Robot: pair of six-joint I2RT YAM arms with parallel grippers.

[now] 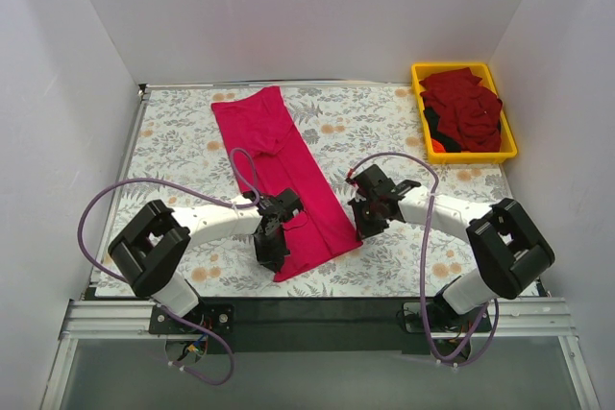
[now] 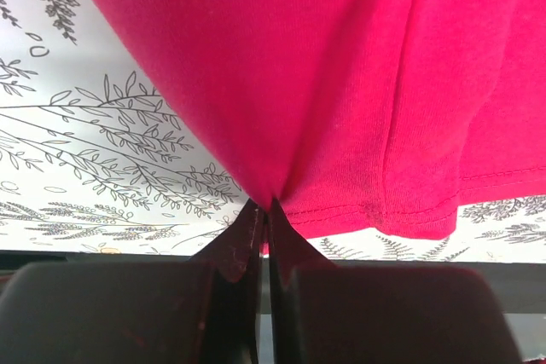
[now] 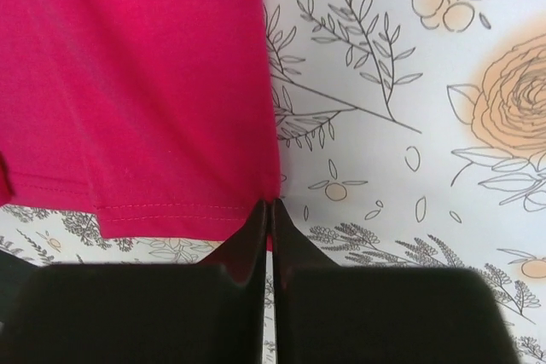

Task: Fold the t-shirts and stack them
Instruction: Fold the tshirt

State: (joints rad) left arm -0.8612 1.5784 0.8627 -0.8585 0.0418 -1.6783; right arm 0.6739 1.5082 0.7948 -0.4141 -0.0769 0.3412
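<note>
With my left gripper (image 2: pixel 266 204) and right gripper (image 3: pixel 271 204) each pinched tight on a near hem corner of the bright magenta-pink cloth t-shirt (image 1: pixel 283 165) lying lengthwise on the floral-print table (image 1: pixel 173 141), I judge I can fold it evenly.

The bright magenta-pink cloth t-shirt (image 1: pixel 288 170) lies flat on the flower-printed table cover (image 1: pixel 173 141), folded lengthwise into a long narrow band that runs diagonally from the far left of centre to the near middle. The left gripper (image 2: pixel 264 206) pinches one corner of its stitched near hem and the right gripper (image 3: pixel 271 204) pinches the other. The darker crimson t-shirts (image 1: pixel 466 108) lie crumpled in a heap inside the yellow plastic bin (image 1: pixel 452 66) at the far right.
</note>
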